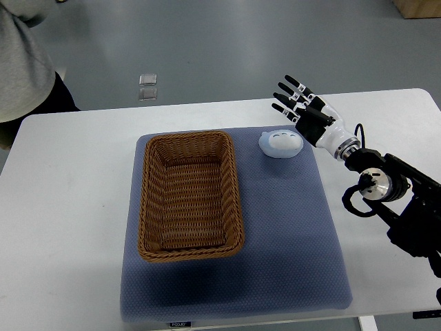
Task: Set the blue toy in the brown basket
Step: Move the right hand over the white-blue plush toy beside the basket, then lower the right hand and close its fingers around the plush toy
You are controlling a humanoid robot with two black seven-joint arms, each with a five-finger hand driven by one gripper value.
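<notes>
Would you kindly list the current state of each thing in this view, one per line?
Blue toy: lying on the blue mat, right of the basket, not held.
Brown basket: upright on the mat, nothing inside.
Blue mat: spread flat on the white table.
Right robot hand: open, fingers spread, just beside the toy, holding nothing.
Person: partly visible at the table's far left corner.

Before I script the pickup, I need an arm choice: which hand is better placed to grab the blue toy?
Right. The right hand, fingers spread, hovers just beside the blue toy; no left arm is in view.
</notes>
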